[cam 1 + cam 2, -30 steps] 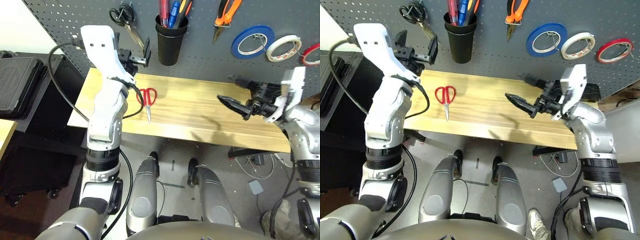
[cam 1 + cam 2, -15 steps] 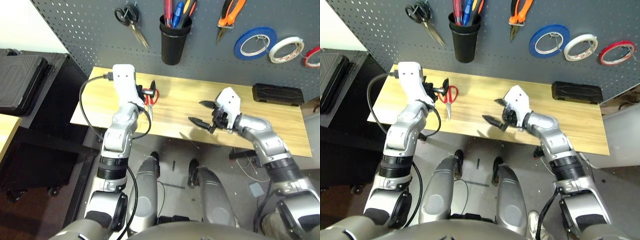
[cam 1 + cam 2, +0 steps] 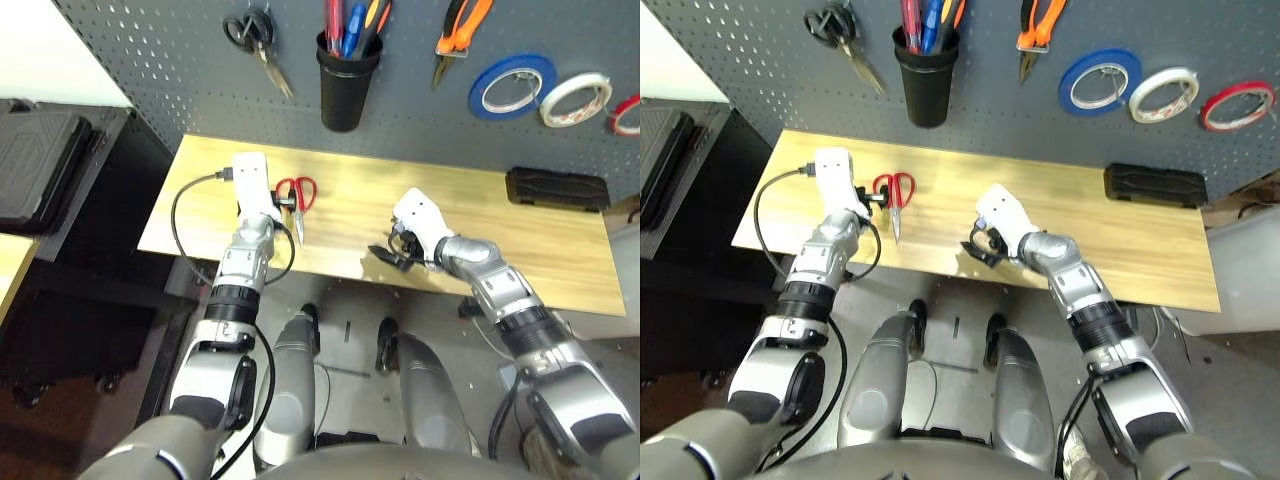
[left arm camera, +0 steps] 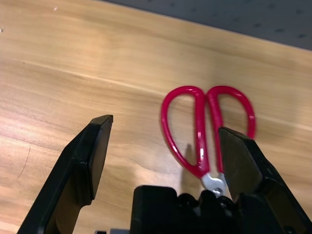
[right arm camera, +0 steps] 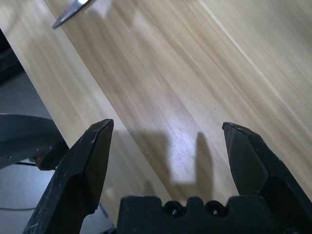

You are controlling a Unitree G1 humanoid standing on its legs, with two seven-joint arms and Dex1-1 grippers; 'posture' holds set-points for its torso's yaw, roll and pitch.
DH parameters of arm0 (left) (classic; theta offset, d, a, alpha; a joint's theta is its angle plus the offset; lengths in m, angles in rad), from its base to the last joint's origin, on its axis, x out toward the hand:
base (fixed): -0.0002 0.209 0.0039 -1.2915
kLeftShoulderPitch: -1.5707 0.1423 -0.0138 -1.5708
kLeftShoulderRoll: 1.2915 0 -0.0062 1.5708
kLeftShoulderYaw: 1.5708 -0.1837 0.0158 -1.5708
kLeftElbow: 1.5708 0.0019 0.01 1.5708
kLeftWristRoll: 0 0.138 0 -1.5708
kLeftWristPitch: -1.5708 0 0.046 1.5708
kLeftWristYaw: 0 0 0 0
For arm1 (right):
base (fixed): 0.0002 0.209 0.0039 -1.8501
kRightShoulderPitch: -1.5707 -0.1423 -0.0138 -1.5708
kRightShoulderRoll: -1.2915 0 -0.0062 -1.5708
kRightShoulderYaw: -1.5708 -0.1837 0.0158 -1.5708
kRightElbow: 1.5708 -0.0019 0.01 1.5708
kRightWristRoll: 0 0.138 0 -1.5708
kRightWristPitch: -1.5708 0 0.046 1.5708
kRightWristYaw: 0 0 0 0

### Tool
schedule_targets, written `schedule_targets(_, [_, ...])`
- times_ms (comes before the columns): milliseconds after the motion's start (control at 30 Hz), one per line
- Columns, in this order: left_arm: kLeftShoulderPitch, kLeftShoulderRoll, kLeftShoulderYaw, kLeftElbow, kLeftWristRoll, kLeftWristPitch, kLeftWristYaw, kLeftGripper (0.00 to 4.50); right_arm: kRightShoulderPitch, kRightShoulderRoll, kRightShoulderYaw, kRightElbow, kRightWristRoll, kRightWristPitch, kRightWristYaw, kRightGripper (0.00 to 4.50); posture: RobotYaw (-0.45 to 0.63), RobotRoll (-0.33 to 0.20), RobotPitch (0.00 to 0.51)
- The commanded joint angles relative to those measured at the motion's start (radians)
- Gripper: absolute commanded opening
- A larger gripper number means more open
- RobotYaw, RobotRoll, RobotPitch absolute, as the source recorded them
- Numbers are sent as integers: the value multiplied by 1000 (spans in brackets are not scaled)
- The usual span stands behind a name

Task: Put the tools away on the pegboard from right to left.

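The red-handled scissors (image 4: 201,131) lay flat on the worktop (image 3: 400,200) beside the left pincer (image 4: 165,165), whose fingers stood wide apart and empty. They looked light and stiff, their smooth loops likely slippery; the grip seemed best across both handles near the pivot, leaving the loops free for a hook

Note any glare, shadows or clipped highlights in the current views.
Right wrist view: a pale glare patch on the benchtop, with dark soft-edged shadows between the claw's fingers; left wrist view: small bright highlights on the red scissor handles, faint shadow beside them; left eye view: the upper-left corner beyond the pegboard is nearly blown out to white.
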Motion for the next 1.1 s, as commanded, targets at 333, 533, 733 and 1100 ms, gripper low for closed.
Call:
schedule_targets(333, [-133, 9, 20, 412, 7, -168, 7, 4479, 71, -27, -21, -129, 17, 35, 6, 4500, 99, 0, 300])
schedule_targets(533, [-153, 1, 37, 499, -5, -168, 15, 3175, 69, -53, -31, -158, 26, 43, 25, 4500, 89, 0, 295])
schedule_targets(733, [-145, -8, 51, 520, -9, -184, 20, 857, 61, -64, -36, -168, 36, 43, 35, 4500, 93, 0, 290])
schedule_targets(1100, [-74, -45, 86, 338, -59, -234, -6, 45, 42, -78, -73, -113, 73, -78, 88, 4500, 134, 0, 286])
